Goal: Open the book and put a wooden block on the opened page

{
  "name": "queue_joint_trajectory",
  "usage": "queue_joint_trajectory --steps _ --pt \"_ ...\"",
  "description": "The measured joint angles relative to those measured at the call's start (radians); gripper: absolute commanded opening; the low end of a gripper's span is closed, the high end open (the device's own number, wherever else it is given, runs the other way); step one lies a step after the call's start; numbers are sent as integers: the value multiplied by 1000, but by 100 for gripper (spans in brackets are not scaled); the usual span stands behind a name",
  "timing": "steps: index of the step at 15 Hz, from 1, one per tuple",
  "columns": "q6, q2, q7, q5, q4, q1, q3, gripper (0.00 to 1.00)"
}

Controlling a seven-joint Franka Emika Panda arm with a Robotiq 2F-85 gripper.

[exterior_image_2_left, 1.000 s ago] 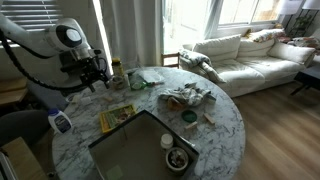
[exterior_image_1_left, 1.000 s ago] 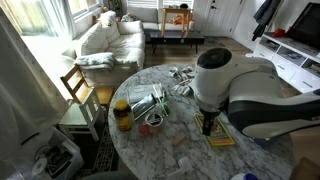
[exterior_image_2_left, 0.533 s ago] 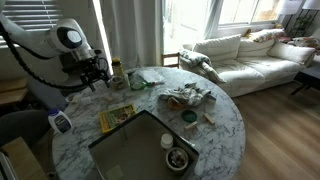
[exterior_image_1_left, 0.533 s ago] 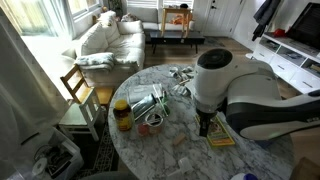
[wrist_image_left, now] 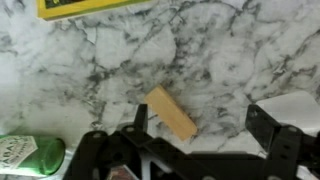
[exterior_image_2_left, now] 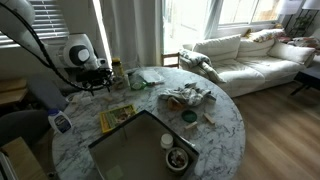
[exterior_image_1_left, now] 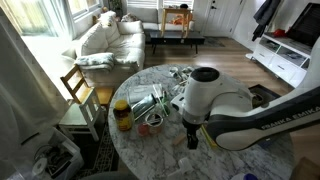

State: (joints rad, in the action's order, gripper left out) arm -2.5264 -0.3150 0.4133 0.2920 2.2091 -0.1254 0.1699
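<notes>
The book (exterior_image_2_left: 118,117) lies shut on the marble table (exterior_image_2_left: 222,128), with a yellow-olive cover and a darker framed picture. Only its yellow edge (wrist_image_left: 85,6) shows at the top of the wrist view, and the arm hides it in an exterior view. A tan wooden block (wrist_image_left: 172,113) lies flat on the marble. My gripper (wrist_image_left: 200,125) is open just above the table, and the block lies beside its left finger, within the gap. The gripper also shows in both exterior views (exterior_image_1_left: 193,138) (exterior_image_2_left: 96,84).
A large grey box (exterior_image_2_left: 135,152) with a small bowl (exterior_image_2_left: 178,158) sits at the table's near side. A jar (exterior_image_1_left: 122,115) and metal clutter (exterior_image_1_left: 148,103) stand nearby. A green bottle (wrist_image_left: 25,155) lies beside the gripper. More clutter (exterior_image_2_left: 188,97) sits mid-table.
The arm has swung away from above the book and dropped lower toward the table, and the open gripper now sits over the wooden block.
</notes>
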Motion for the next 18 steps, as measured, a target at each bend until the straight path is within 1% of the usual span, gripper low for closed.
queue_joint_trajectory --steps 3,8,9,11,12,18 --pt "0 -67 96 -39 -48 16 18 100" --pt "-3 -133 203 -41 -117 46 25 100" --pt "-4 -140 220 -41 -125 52 25 95" --pt "-5 -155 252 -44 -136 63 29 71" --pt "-5 -163 266 -49 -140 68 34 70" --pt "-13 -183 314 -87 -143 78 57 22"
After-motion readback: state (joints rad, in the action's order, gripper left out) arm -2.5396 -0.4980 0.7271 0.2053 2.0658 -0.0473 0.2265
